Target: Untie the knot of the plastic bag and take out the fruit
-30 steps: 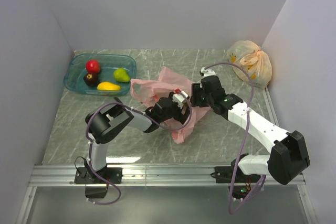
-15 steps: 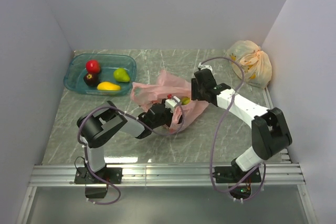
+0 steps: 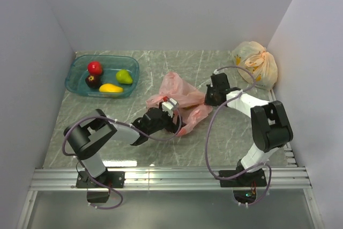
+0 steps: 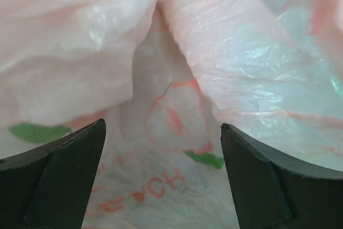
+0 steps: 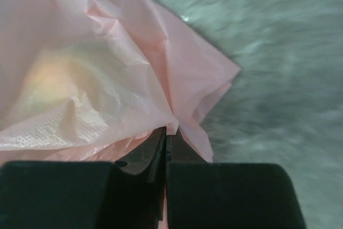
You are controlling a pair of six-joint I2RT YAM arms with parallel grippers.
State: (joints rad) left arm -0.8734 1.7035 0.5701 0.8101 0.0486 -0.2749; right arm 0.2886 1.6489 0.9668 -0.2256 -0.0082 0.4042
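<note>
The pink plastic bag (image 3: 179, 90) lies crumpled in the middle of the table. My left gripper (image 3: 174, 123) pushes into the bag's near side with its jaws wide open. In the left wrist view only printed plastic (image 4: 161, 132) shows between the fingers (image 4: 56, 178), and nothing is gripped. My right gripper (image 3: 208, 100) is shut on a fold of the bag's right edge (image 5: 170, 124). A yellow-orange shape (image 5: 51, 79) glows through the plastic. Of the fruit, a red apple (image 3: 95, 67), a dark purple piece (image 3: 92, 81), a yellow piece (image 3: 110, 88) and a green piece (image 3: 124, 76) lie outside the bag.
Those pieces lie in a clear blue tray (image 3: 105, 57) at the back left. A pale yellow tied bag with orange print (image 3: 257, 64) sits in the back right corner. Walls close in the left, back and right sides.
My right gripper has closed on the bag's right edge and drawn back to the right. The left arm has pulled nearer, still open. A yellow-green fruit seen at the bag's mouth is now covered.
</note>
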